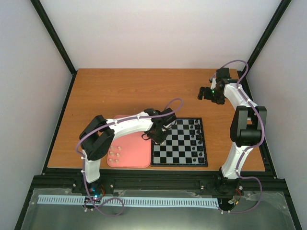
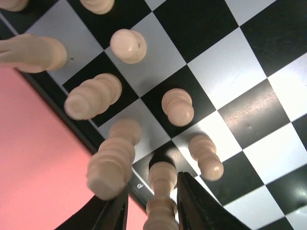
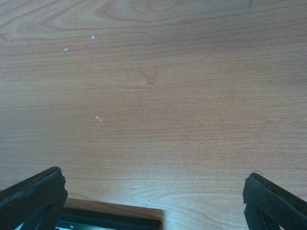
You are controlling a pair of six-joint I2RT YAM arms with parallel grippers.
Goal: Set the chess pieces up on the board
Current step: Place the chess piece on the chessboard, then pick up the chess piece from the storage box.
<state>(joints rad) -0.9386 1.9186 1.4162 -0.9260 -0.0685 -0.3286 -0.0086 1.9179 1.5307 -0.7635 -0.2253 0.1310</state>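
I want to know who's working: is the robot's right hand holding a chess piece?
No, the right gripper is wide open, and only the wooden table and a corner of the board show between its fingers.

The board (image 1: pixel 180 142) is a square black-and-white chequered panel with a thin black border. It lies flat at lower centre of the top view, its edges roughly parallel to the frame. In the left wrist view it fills the upper and right areas.

The chess pieces (image 2: pixel 177 106) are small, turned, cream-white or black figures. At least eight stand upright on squares in two rows beside the board's border, running from upper left to bottom centre of the left wrist view.

An off-board group (image 1: pixel 117 154) of cream figures sits just left of the board in the top view.
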